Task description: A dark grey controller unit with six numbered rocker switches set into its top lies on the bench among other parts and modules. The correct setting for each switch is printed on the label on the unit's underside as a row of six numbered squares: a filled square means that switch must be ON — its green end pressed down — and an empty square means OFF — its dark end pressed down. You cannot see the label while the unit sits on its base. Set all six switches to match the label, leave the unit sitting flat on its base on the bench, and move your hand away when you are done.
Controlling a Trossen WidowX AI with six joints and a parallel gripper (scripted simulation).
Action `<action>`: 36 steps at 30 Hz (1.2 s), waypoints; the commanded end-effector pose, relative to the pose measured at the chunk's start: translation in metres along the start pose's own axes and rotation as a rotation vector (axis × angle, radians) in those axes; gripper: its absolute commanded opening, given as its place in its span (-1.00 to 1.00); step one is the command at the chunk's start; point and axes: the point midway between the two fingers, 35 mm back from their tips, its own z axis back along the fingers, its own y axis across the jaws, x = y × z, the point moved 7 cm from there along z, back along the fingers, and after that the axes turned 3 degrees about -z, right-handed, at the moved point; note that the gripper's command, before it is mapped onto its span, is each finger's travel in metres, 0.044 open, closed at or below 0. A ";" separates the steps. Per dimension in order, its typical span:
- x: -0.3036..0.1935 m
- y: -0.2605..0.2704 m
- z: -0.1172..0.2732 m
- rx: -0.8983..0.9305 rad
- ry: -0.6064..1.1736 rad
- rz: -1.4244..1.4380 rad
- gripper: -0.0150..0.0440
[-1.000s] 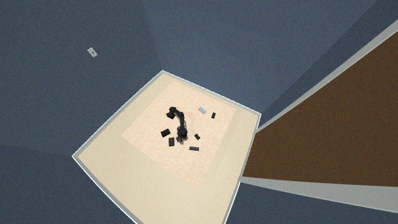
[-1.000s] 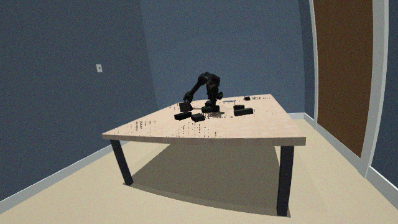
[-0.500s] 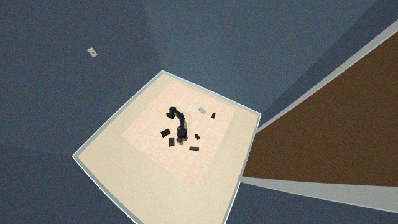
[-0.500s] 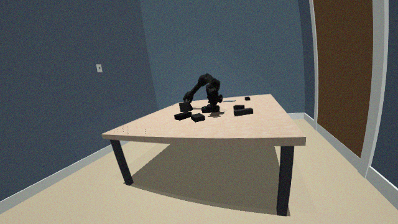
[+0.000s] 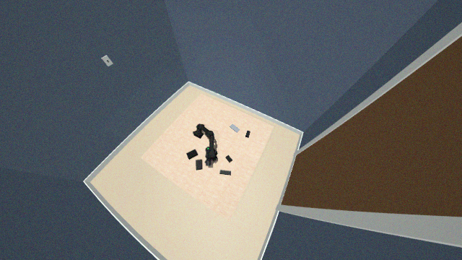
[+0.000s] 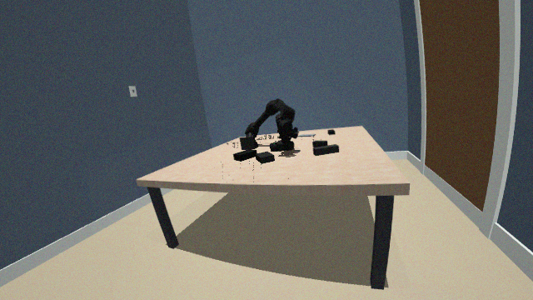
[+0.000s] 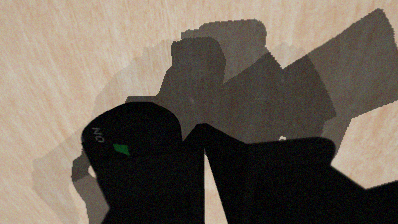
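Note:
The dark controller unit (image 6: pixel 275 147) (image 7: pixel 137 120) sits on the bench under my hand. In the wrist view only its rounded end shows, with a printed "ON" and one green patch (image 7: pixel 121 149) of a switch; the other switches are hidden behind the fingers or too dark to read. In the top view a green spot (image 5: pixel 208 148) shows beside the arm. My gripper (image 6: pixel 284 141) (image 7: pixel 201 128) is shut and empty, pointing down close over or at the unit; contact cannot be told. The label on the underside is hidden.
A black box (image 5: pixel 192 154) (image 6: pixel 245 155) and a grey box (image 5: pixel 198 165) (image 6: pixel 265 157) lie near the unit. On the other side are a small block (image 5: pixel 229 158) (image 6: pixel 320 143) and a long block (image 5: pixel 225 172) (image 6: pixel 326 149). A pale plate (image 5: pixel 234 128) and a small black part (image 5: pixel 247 133) lie farther off.

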 end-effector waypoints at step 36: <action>-0.001 0.022 -0.008 0.007 -0.001 -0.001 -0.49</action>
